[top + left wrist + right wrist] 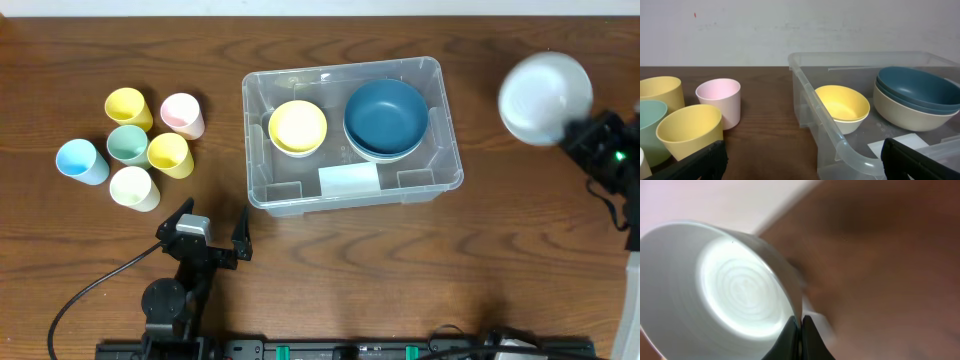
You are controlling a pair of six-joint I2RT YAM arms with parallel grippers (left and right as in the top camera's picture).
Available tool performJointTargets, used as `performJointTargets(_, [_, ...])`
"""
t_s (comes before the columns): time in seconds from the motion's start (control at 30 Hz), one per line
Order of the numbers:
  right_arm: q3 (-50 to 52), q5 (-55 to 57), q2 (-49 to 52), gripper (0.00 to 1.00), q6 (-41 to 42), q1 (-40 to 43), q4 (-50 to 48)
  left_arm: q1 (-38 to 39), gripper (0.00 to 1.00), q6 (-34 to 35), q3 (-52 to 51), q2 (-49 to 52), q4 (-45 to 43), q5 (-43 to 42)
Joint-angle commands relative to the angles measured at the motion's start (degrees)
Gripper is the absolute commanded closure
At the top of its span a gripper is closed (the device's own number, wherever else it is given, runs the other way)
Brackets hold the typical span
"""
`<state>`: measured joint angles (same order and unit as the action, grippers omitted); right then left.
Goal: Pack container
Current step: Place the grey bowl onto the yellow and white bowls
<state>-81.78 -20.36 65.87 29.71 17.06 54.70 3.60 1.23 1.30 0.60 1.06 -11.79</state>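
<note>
The clear plastic container [440, 70] sits mid-table and holds a yellow bowl [297, 127], a dark blue bowl [386, 116] stacked on a cream one, and a pale label [348, 180]. In the left wrist view the container [805, 85] stands right of centre. My right gripper [575, 130] is shut on the rim of a white bowl [545, 97], held in the air right of the container; the right wrist view shows the fingers [801, 330] pinching that white bowl [735, 292]. My left gripper [212, 232] is open and empty, near the container's front left corner.
Several cups stand left of the container: yellow [129, 107], pink [183, 114], green [128, 144], yellow [169, 154], blue [81, 161] and cream [133, 187]. The left wrist view shows the pink cup [719, 101] and a yellow cup [691, 131].
</note>
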Motion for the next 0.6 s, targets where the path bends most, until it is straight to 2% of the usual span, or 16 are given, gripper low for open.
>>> performJointTargets(0.0, [-1.1,-7.5,-0.1,0.99,0.5,-7.6,-4.2,0.2,0.02,-0.8,-1.1,-0.3,1.8,-0.6])
performJointTargets(0.13, [-1.1,-1.9,2.3,0.99,0.5,-19.6,-10.1,0.2,0.02,-0.8,-1.1,-0.3,1.9,-0.6])
performJointTargets(0.33, [-1.1,9.9,11.5,0.99,0.0,-38.0,-17.2,0.2,0.02,-0.8,-1.1,-0.3,1.9,-0.6])
performJointTargets(0.57, [-1.1,18.7,26.8,0.99,0.0,-49.6,-25.0,0.2,0.02,-0.8,-1.1,-0.3,1.9,-0.6])
